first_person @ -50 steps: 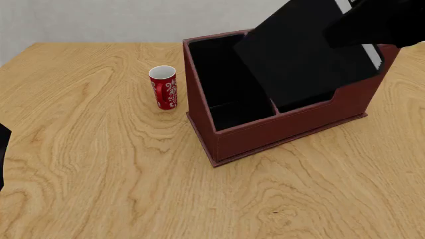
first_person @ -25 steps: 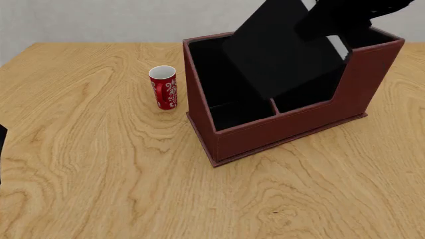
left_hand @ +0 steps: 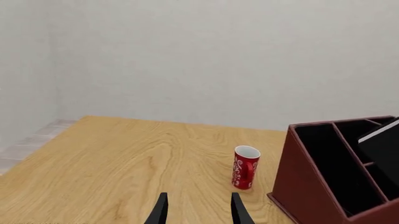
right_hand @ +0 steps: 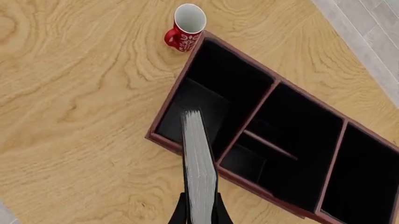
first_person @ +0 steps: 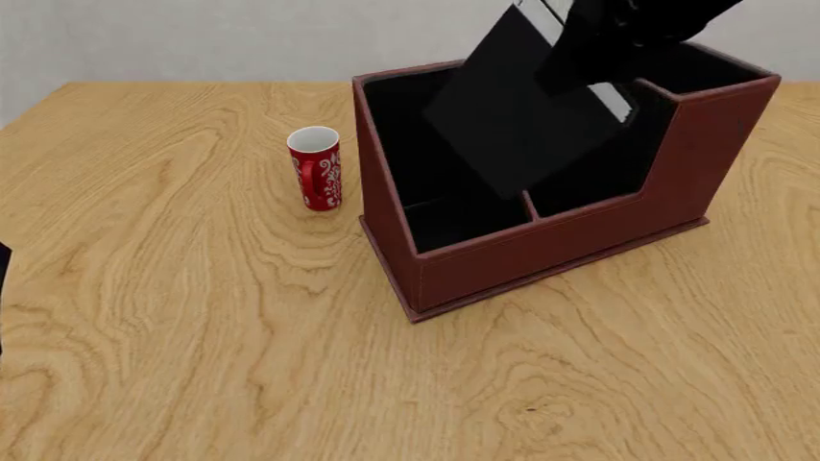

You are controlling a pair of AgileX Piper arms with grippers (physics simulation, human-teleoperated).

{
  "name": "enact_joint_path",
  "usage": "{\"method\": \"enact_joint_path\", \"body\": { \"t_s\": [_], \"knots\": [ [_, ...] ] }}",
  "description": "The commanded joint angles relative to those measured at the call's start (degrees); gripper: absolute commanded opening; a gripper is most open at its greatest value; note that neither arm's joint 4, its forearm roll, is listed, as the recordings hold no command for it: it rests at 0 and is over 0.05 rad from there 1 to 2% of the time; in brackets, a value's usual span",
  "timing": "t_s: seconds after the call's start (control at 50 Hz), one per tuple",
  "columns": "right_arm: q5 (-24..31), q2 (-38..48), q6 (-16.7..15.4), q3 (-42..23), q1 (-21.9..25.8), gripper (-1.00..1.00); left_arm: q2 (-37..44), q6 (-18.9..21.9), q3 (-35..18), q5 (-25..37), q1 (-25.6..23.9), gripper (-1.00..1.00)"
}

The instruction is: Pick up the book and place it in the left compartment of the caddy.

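Note:
My right gripper point(first_person: 586, 56) is shut on the top end of the black book point(first_person: 523, 108) and holds it tilted above the reddish-brown caddy point(first_person: 539, 254). The book's lower corner hangs over the divider between the left compartment point(first_person: 407, 134) and the middle section. In the right wrist view the white page edges of the book point(right_hand: 199, 168) run from the gripper point(right_hand: 199, 213) out over the front of the left compartment point(right_hand: 215, 79). My left gripper point(left_hand: 199, 213) is open and empty, low over the table, well to the left of the caddy point(left_hand: 309, 186).
A red cup point(first_person: 315, 168) with a white pattern stands upright on the wooden table point(first_person: 180, 317), just left of the caddy. It also shows in the left wrist view point(left_hand: 245, 167) and the right wrist view point(right_hand: 186, 25).
My right gripper has carried the book to the left and a little lower, from over the caddy's right side to over the left and middle sections. The left arm has barely moved.

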Motion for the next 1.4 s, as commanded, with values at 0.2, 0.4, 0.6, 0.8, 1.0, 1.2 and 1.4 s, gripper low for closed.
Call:
{"method": "enact_joint_path", "body": {
  "t_s": [0.2, 0.4, 0.6, 0.8, 1.0, 1.2, 1.4],
  "knots": [
    [0.0, 4.8, -1.0, -3.8, -2.7, -1.00, 0.0, -0.2, 1.0, -0.5, 1.2, 1.00],
    [0.0, 6.9, -1.1, -5.2, -2.6, -1.00, 0.0, -0.2, 2.7, -1.8, 1.6, 1.00],
    [0.0, 9.4, -0.5, -6.5, -1.8, -1.00, 0.0, -0.6, 4.0, -2.6, 2.2, 1.00],
    [0.0, 11.3, 0.0, -7.2, -1.3, -1.00, 0.0, -0.8, 4.7, -2.9, 2.6, 1.00],
    [0.0, 13.4, 1.0, -8.1, -0.1, -1.00, 0.0, -0.7, 4.8, -2.9, 3.2, 1.00],
    [0.0, 14.8, 1.7, -9.1, 0.3, -1.00, 0.0, -0.5, 4.7, -2.6, 3.5, 1.00],
    [0.0, 16.2, 3.0, -10.0, 0.9, -1.00, 0.0, -0.8, 4.5, -2.1, 4.0, 1.00]
  ]
}}
